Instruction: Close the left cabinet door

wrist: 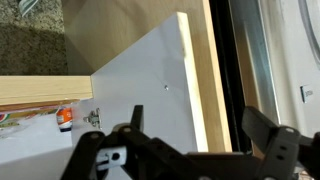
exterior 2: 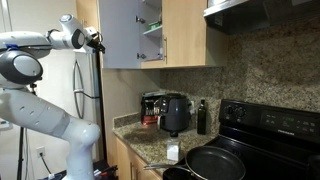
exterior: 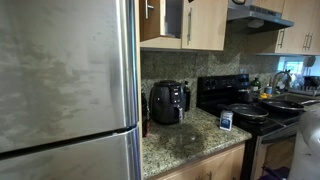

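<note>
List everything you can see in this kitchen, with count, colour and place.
left cabinet door: one, maple, pale inside, open above counter
right cabinet door: one, maple, shut
fridge: one, stainless steel, beside counter
air fryer: one, black, on counter
bottle: one, dark, beside air fryer
stove: one, black, next to counter
frying pans: two, black, on stove
range hood: one, silver, above stove
robot arm: one, white, raised toward door
gripper: one, black, open, at door

We see a black air fryer on the granite counter, between the steel fridge and the black stove. A dark bottle stands just beside it.
</note>
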